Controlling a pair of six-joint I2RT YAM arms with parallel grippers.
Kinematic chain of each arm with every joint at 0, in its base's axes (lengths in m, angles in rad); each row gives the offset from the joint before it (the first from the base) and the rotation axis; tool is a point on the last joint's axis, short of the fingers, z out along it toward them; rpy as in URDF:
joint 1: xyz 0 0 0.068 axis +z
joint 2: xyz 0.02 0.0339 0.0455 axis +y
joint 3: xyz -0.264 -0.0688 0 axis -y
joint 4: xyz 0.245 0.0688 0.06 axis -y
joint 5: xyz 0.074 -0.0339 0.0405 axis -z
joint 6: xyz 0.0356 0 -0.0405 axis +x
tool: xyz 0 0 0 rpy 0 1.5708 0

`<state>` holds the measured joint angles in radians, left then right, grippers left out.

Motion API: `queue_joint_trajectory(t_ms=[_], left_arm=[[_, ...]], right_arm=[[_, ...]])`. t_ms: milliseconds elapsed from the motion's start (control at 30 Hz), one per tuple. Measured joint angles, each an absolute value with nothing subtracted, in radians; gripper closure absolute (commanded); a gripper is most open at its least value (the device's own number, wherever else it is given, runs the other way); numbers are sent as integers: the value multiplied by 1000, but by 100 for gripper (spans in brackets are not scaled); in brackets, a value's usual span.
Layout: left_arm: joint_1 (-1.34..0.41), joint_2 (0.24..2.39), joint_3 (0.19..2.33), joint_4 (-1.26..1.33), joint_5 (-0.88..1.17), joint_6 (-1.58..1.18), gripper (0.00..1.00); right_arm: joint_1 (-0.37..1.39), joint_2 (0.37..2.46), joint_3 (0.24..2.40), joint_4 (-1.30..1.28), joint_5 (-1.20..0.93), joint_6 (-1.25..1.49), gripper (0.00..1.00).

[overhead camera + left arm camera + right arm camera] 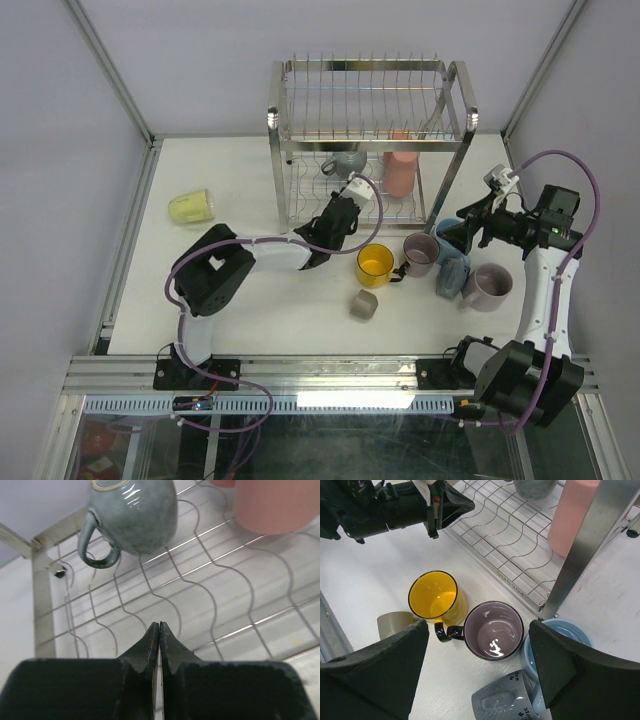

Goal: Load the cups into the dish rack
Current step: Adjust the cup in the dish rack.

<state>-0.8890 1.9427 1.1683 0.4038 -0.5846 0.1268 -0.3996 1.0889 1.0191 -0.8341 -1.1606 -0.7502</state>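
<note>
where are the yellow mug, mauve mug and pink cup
yellow mug (433, 594), right wrist view, inner wall
mauve mug (492, 630), right wrist view, inner floor
pink cup (400, 175), top external view, side wall

Pink cup (277, 505) cropped at top, grey mug (502, 702) cropped below

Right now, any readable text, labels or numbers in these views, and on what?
"SUS304": stamped on the front rail of the rack, seen in the right wrist view.
"stu...": printed on the grey mug, cut off at the picture's edge. The other lettering on it is too small to read.
Top and left wrist views: nothing legible.
</note>
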Motion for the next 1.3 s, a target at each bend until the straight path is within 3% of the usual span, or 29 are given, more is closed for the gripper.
queue_joint_trajectory(t_ms=[333, 1000, 1300], left_arm=[[-846, 2070, 1240, 501, -733, 406, 100], [-710, 2175, 1436, 427, -745, 377, 100], [-678, 2191, 1465, 371, -617, 334, 100]], right_arm=[[-400, 1090, 1003, -828, -1160, -750, 16], [-400, 1090, 1002, -828, -1161, -750, 16], [-400, 1090, 1002, -828, -1161, -750, 16]])
